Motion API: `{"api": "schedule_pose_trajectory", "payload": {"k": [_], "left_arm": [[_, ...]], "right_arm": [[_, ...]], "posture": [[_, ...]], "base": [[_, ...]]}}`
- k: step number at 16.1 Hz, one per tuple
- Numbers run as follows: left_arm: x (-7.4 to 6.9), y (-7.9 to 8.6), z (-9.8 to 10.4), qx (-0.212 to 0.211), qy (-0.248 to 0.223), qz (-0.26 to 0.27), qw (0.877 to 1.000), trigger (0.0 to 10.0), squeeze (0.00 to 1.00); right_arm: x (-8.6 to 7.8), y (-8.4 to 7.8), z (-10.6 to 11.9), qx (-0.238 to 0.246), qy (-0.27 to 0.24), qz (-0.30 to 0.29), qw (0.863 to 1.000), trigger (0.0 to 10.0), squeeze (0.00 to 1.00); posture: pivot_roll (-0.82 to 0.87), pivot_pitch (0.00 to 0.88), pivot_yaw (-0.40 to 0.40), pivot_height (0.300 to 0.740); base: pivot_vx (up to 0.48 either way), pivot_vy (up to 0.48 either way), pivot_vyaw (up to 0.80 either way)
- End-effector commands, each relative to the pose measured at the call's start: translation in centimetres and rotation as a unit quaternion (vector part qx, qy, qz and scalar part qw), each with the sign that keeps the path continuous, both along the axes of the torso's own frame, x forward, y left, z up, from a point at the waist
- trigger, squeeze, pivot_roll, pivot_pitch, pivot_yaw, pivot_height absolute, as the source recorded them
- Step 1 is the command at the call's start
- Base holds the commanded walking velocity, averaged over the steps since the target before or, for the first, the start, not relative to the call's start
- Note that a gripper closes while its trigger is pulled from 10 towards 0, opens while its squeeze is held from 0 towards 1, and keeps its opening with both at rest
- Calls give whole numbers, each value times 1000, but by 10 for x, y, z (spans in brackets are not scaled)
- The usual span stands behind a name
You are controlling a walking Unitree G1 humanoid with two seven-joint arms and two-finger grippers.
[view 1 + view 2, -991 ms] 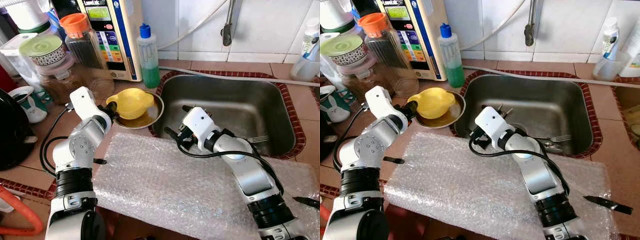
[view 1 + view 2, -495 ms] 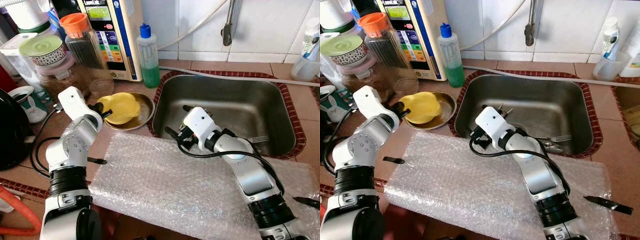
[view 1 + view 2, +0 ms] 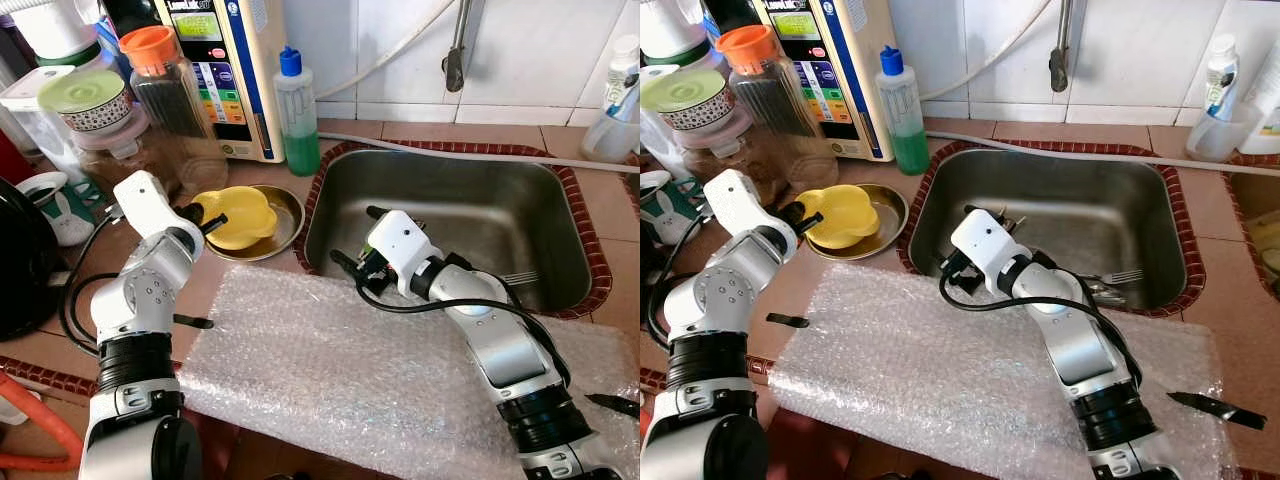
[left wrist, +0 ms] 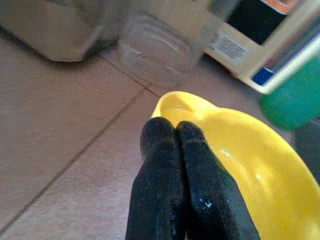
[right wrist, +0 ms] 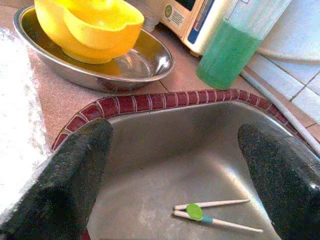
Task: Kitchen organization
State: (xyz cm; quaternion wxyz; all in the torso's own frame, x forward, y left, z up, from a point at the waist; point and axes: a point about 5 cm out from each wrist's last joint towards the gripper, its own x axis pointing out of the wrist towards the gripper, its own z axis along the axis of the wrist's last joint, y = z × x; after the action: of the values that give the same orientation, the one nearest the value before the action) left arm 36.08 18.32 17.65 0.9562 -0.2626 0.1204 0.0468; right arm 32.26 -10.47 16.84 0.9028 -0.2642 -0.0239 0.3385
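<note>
A yellow bowl (image 3: 238, 215) is seen resting in a shallow metal dish (image 3: 283, 228) on the tiled bench (image 3: 440, 132), just beside the left rim of the steel sink (image 3: 470, 215). The left end effector (image 4: 172, 150) is held with its fingers pressed together, pinching the bowl's near rim. The right end effector (image 5: 175, 165) is held over the sink's left part with its fingers (image 5: 75, 165) spread wide apart and nothing between them. A pair of chopsticks (image 5: 212, 212) lies on the sink floor. A green soap bottle (image 3: 297, 115) stands at the bench's back edge, and bubble wrap (image 3: 350, 370) covers the front edge.
</note>
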Motion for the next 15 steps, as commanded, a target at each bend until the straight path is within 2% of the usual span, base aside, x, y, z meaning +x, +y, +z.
{"api": "schedule_pose_trajectory", "payload": {"k": [1,6,8,10,11,15], "left_arm": [[1,-2,11,0,-20,-10,1000,10000,1000],[0,-6,12,-8,-25,-21,999,10000,1000],[0,-3,9,19,-11,-24,999,10000,1000],[-1,0,4,27,3,-23,999,10000,1000],[-1,2,3,34,4,-23,999,10000,0],[-3,9,5,57,-1,-14,998,10000,0]], "right_arm": [[1,5,3,-5,-7,13,1000,10000,0],[1,6,3,-5,-7,14,1000,10000,0],[1,6,2,-5,-7,13,1000,10000,0],[1,7,2,-4,-7,13,1000,10000,0],[0,7,3,-3,-7,13,1000,10000,0],[-2,9,2,1,-2,22,1000,10000,0]], "posture": [[-214,91,152,740],[-213,92,153,740],[-214,94,157,740],[-214,94,160,740],[-214,95,160,740],[-205,97,159,740]], "base": [[0,0,0],[0,0,0],[0,0,0],[0,0,0],[0,0,0],[0,0,0]]}}
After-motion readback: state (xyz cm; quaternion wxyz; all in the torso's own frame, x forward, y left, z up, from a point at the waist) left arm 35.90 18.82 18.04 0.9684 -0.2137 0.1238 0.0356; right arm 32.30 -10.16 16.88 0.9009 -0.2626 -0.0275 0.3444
